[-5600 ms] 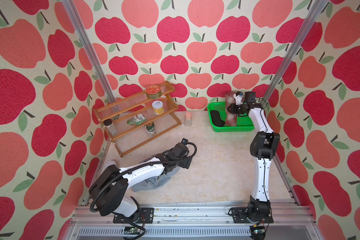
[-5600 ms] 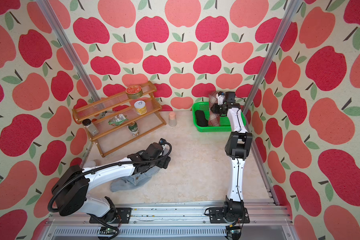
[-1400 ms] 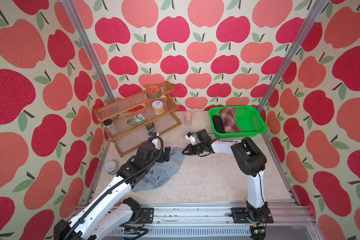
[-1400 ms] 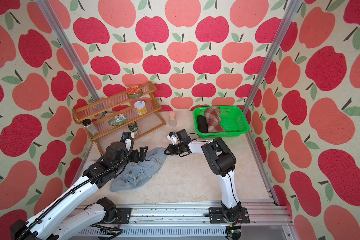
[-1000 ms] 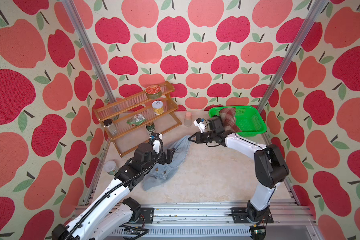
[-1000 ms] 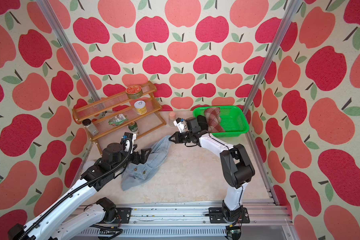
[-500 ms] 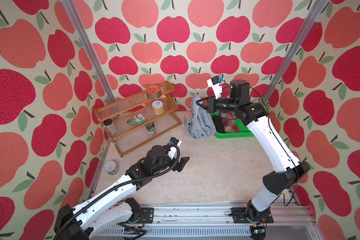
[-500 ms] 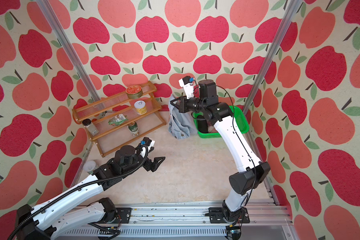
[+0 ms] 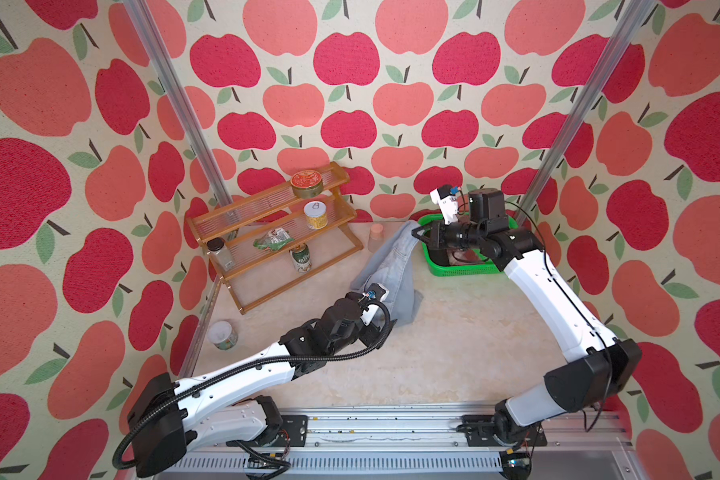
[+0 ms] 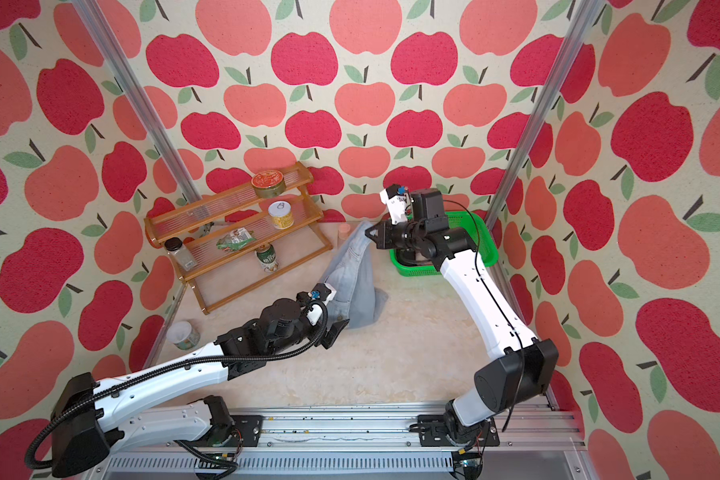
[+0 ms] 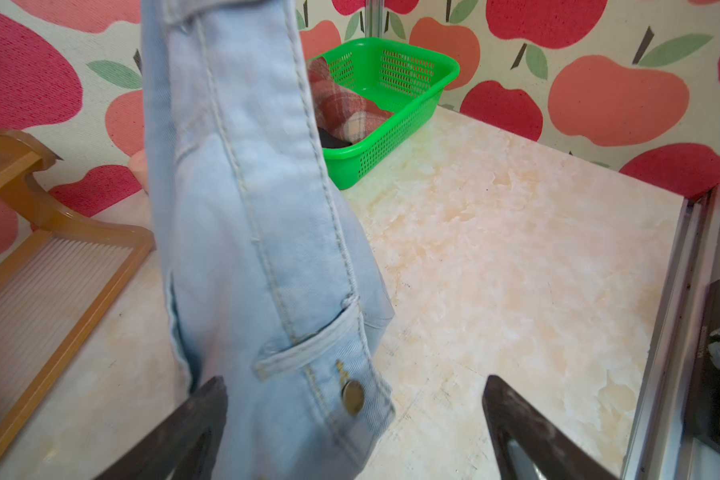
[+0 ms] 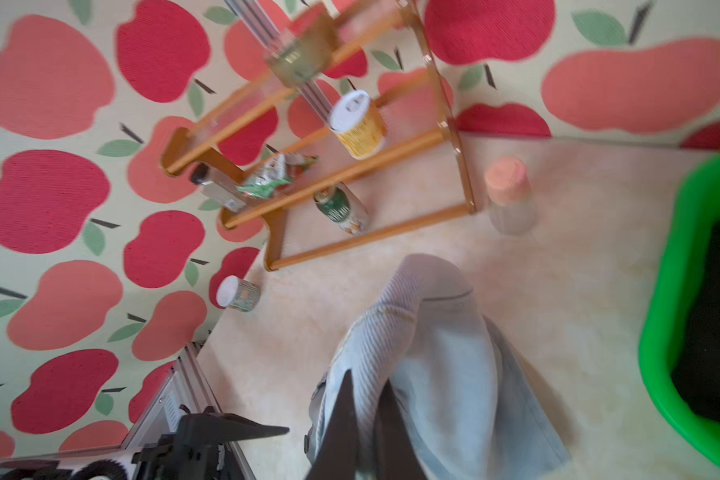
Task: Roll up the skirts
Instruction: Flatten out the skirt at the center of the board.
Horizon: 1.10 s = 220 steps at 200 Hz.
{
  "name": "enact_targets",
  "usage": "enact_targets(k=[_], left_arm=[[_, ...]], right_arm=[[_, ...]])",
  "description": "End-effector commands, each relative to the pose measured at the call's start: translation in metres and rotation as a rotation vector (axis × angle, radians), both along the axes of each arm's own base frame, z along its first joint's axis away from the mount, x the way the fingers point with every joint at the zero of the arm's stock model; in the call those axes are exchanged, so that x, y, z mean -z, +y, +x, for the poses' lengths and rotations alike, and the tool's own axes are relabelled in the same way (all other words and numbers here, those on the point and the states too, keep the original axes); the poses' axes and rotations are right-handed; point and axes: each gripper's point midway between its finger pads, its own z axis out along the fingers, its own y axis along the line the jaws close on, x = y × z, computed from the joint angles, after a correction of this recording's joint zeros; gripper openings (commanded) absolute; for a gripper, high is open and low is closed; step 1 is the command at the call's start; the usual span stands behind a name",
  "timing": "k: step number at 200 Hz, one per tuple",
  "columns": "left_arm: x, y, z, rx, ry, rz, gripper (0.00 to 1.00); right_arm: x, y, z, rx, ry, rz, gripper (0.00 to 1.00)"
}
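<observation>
Backdrop: apple-print walls around a pale marbled tabletop point(image 9: 454, 353).
Top views, skirt: denim skirt point(image 9: 393, 266) hangs lengthwise from the right gripper point(image 9: 416, 233), just beside the green basket point(image 9: 462, 272). I cannot tell if its low end touches the table.
Left wrist, claw: left gripper point(image 11: 355, 379) has its fingers wide apart, with the buttoned waistband end between them and nothing pinched.
Left wrist, others: plaid skirt point(image 11: 341, 108) and black skirt point(image 11: 333, 141) lie in the basket and look rolled.
Right wrist, claw: jaws together, clamped on a fold of denim.
Method: I would close on the waistband end near the button, stretch the cloth taut between both arms, and lay it flat and square before rolling.
</observation>
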Motion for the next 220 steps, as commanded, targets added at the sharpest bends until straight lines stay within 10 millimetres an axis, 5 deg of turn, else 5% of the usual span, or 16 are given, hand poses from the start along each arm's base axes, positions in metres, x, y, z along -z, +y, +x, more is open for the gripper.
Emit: enact_targets(k=[1,58,75,159,201,220], left_arm=[[0.015,-0.009,0.008,-0.041,-0.053,0.069,0.97],[0.066,-0.069,-0.016,0.027,-0.178,0.347,1.0],[0.082,-0.074,-0.011,-0.007,-0.168,0.399,1.0],[0.136,-0.058,0.026,-0.2,-0.215,0.726,0.99],[0.154,-0.032,0.048,-0.346,-0.211,0.904,1.0],[0.152,-0.022,0.056,-0.397,-0.237,0.954,0.79]], right_arm=[[-0.014,-0.016,-0.006,0.054,-0.078,0.06,0.0],[0.006,-0.028,0.004,0.108,-0.028,0.017,0.0],[0.015,-0.036,0.015,0.147,0.009,0.004,0.0],[0.013,-0.053,0.026,0.182,0.028,0.081,0.0],[0.013,-0.056,0.025,0.182,0.027,0.094,0.0],[0.014,-0.06,0.026,0.19,0.031,0.101,0.0]])
